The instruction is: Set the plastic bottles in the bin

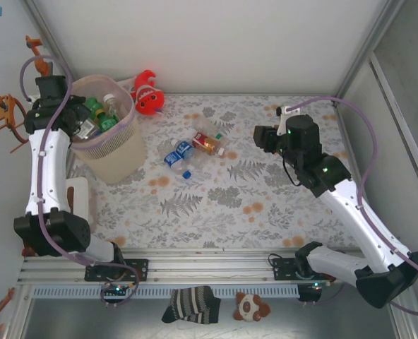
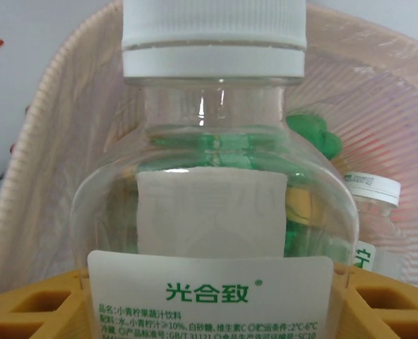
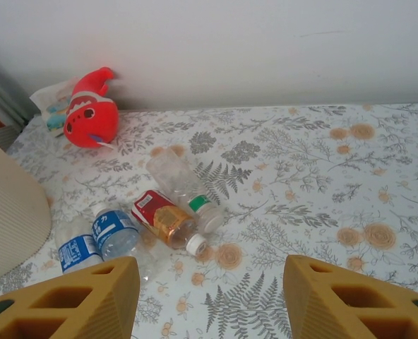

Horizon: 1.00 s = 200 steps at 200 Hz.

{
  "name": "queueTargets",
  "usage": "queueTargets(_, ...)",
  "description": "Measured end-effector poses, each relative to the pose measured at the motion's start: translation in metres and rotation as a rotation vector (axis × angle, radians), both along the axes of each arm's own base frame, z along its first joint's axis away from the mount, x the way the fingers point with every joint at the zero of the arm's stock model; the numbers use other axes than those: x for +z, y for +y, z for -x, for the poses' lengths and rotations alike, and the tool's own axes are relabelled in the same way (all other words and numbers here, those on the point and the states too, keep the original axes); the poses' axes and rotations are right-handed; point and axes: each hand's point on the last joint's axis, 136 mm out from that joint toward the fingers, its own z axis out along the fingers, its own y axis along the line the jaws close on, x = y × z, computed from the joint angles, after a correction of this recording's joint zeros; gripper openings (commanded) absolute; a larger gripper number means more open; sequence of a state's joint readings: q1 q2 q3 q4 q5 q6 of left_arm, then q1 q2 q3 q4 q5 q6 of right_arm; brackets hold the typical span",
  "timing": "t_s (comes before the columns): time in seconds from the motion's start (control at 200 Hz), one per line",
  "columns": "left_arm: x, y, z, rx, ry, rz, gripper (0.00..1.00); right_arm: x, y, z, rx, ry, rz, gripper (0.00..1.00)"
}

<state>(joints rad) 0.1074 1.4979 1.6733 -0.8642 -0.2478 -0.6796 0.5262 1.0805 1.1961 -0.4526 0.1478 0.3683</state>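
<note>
1. Hidden: the held bottle (image 2: 212,212) sits so close to the left wrist lens that its base is cut off. It also blocks most of the bin (image 1: 117,159) interior. Past it I make out a green bottle (image 2: 315,134) and a white-capped one (image 2: 370,192). I cannot count what is in the bin.
2. From above, the left arm's dark wrist hangs over the bin mouth and the tips are hard to pick out there.
3. In the right wrist view the bin wall is cut off at the left edge.
4. Edges: the bin stands at the far-left corner of the worktop (image 1: 279,212), close to the left wall. The fish plush (image 1: 149,95) lies just beside the bin's far rim, against the back wall.
5. Loose bottles cluster mid-worktop, between the bin and the right arm: clear bottle (image 3: 184,180), red-label bottle (image 3: 163,215) and two blue-label bottles (image 3: 114,233). They are touching or nearly so, and all lie on their sides.
6. Room: there is open worktop right of the cluster and toward the near edge.
7. Left fingers (image 2: 32,311): pinching the held bottle low on its body, cap up, above the bin mouth.
8. Right fingers (image 3: 89,304): part open, nothing between them, above the worktop just right of the cluster, touching nothing.
</note>
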Motion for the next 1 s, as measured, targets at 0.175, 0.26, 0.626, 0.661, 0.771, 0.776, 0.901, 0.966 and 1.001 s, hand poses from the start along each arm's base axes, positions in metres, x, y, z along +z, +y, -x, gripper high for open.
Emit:
queueTargets(0.175,-0.031,-0.003,-0.009,0.01,0.075,0.071,0.52,0.0,-0.001,0.001,-0.003,-0.002,0.002,0.55)
queueTargets(0.26,-0.044,-0.005,-0.01,0.012,0.112,0.099,0.58,0.002,-0.003,0.002,-0.008,-0.007,0.003,0.55)
queueTargets(0.626,-0.041,-0.015,-0.006,-0.006,0.103,0.157,0.74,0.003,-0.007,0.003,-0.023,-0.014,0.007,0.55)
queueTargets(0.661,-0.037,-0.017,-0.005,-0.011,0.09,0.16,0.76,0.003,-0.007,0.003,-0.023,-0.014,0.007,0.55)
queueTargets(0.771,-0.014,-0.02,0.001,-0.031,0.032,0.159,0.78,0.004,-0.007,0.003,-0.023,-0.014,0.007,0.55)
queueTargets(0.776,-0.014,-0.02,0.002,-0.031,0.029,0.159,0.78,0.004,-0.007,0.003,-0.023,-0.014,0.007,0.55)
queueTargets(0.901,0.015,-0.021,0.007,-0.041,-0.043,0.146,0.78,0.004,-0.007,0.003,-0.023,-0.014,0.006,0.55)
queueTargets(0.966,0.025,-0.022,0.009,-0.05,-0.071,0.142,0.74,0.004,-0.007,0.003,-0.024,-0.015,0.006,0.55)
queueTargets(1.001,0.03,-0.023,0.009,-0.062,-0.085,0.141,0.73,0.004,-0.007,0.003,-0.024,-0.016,0.005,0.55)
